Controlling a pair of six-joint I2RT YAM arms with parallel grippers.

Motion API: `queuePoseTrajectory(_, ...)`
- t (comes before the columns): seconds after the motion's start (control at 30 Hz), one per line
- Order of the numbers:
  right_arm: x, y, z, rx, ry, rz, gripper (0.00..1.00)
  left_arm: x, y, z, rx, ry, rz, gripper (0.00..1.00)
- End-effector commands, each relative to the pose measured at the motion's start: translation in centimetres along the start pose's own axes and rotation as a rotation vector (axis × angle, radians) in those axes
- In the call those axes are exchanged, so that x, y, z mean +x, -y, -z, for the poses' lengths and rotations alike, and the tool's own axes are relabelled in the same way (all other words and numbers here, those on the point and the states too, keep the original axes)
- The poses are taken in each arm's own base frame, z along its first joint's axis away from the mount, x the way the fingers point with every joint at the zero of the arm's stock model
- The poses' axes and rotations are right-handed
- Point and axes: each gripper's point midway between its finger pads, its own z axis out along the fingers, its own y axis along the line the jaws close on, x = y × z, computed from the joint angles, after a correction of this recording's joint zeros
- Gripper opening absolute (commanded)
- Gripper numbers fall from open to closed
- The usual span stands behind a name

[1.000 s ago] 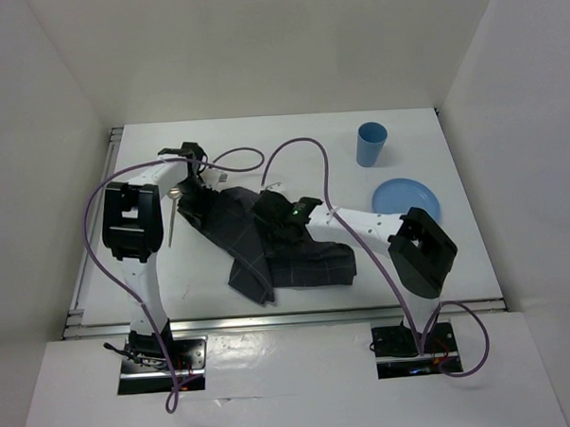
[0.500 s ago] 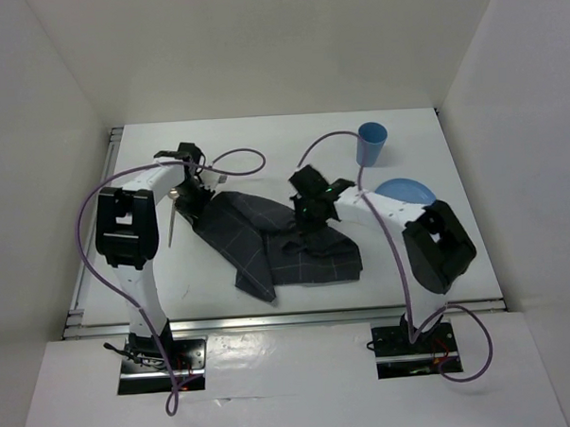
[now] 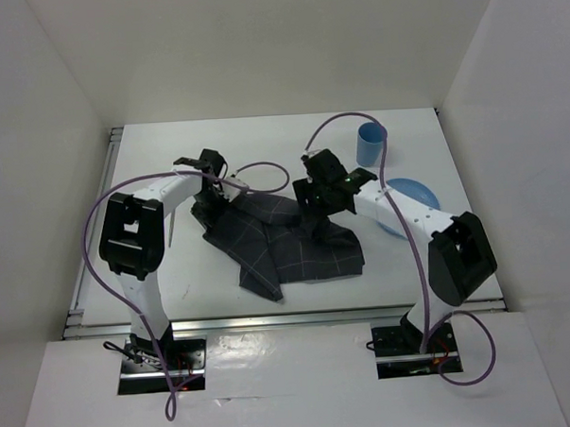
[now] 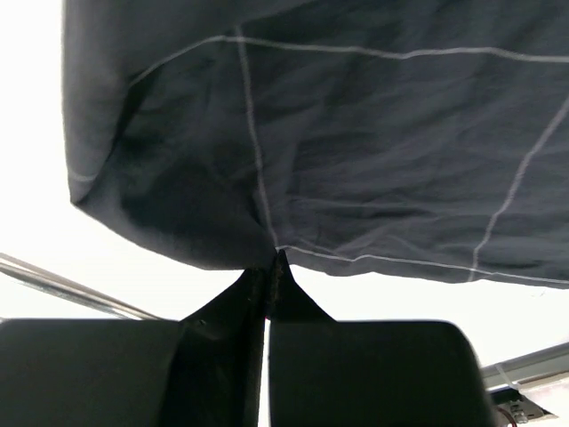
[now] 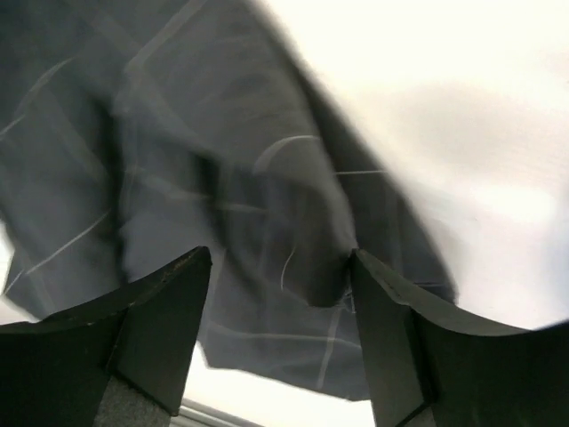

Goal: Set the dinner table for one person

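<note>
Spreading the cloth as placemat, I judge: left gripper (image 4: 271,267) pinched shut on checked cloth (image 3: 286,246) hem at its tips; right gripper (image 5: 280,267) wide, cloth just below, ungripped; dinner table (image 3: 263,134) beneath both; next, right pinches, arms pull apart.

Counter (image 3: 263,137), centre blocked: crumpled dark checked cloth (image 3: 296,256) sprawls between left claw (image 3: 209,198), pinched onto its left edge, and right claw (image 3: 315,212), spread above its right side. Both arms lean in over it.
Far strip bare, though purple cables (image 3: 264,169) loop across it.
Far right: blue cup (image 3: 370,144) upright, blue plate (image 3: 409,185) just near of it, partly under the right arm; only a narrow gap between them.
Near-right corner covered by the right arm's elbow.
White walls (image 3: 64,138) close off left, far and right.
</note>
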Motion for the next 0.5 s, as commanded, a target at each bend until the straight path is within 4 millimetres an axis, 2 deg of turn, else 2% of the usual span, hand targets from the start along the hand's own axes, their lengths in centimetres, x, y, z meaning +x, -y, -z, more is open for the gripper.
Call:
queuePoseTrajectory(0.0,-2.7,-1.6,3.7,0.045,0.138,0.054,0.67,0.1,-0.2,-0.1,0.003,-0.003,0.025,0.0)
queuePoseTrajectory(0.03,-1.5,-1.2,4.1,0.078,0.088,-0.05,0.58,0.0,-0.3,0.2,-0.001,0.007,0.024,0.0)
queuePoseTrajectory(0.07,-1.3,-1.1,4.6,0.09,0.081,-0.104,0.53,0.3,-0.3,0.3,-0.01,0.001,0.024,0.0)
queuePoseTrajectory(0.13,-0.2,-1.1,5.9,0.101,0.058,-0.258,0.43,0.4,-0.5,0.4,-0.024,0.004,0.024,0.0)
queuePoseTrajectory(0.17,0.9,-1.3,6.0,0.085,0.035,-0.301,0.41,0.6,-0.4,0.5,-0.023,0.003,0.024,0.0)
queuePoseTrajectory(0.2,1.6,-1.6,6.3,0.061,0.021,-0.338,0.41,1.0,-0.4,0.4,-0.029,-0.01,0.024,0.0)
queuePoseTrajectory(0.23,1.0,-2.5,7.1,-0.001,0.062,-0.412,0.41,0.8,-0.5,0.3,-0.033,-0.002,0.024,0.0)
queuePoseTrajectory(0.27,1.4,-3.0,7.2,-0.037,0.061,-0.445,0.41,0.7,-0.5,0.6,-0.037,0.006,0.023,0.0)
queuePoseTrajectory(0.3,3.5,-3.4,6.4,-0.067,0.008,-0.471,0.41,0.7,-0.5,0.6,-0.037,0.006,0.023,0.0)
queuePoseTrajectory(0.33,3.5,-4.1,6.1,-0.106,0.016,-0.534,0.41,0.7,-0.5,0.6,-0.037,0.006,0.023,0.0)
queuePoseTrajectory(0.37,5.6,-4.2,5.1,-0.115,-0.044,-0.561,0.43,0.7,-0.5,0.6,-0.037,0.006,0.023,0.0)
queuePoseTrajectory(0.43,6.3,-4.9,4.5,-0.147,-0.067,-0.608,0.48,0.5,-0.6,0.5,-0.037,0.006,0.034,0.0)
queuePoseTrajectory(0.47,5.9,-5.4,3.9,-0.172,-0.061,-0.644,0.48,0.5,-0.6,0.5,-0.037,0.006,0.034,0.0)
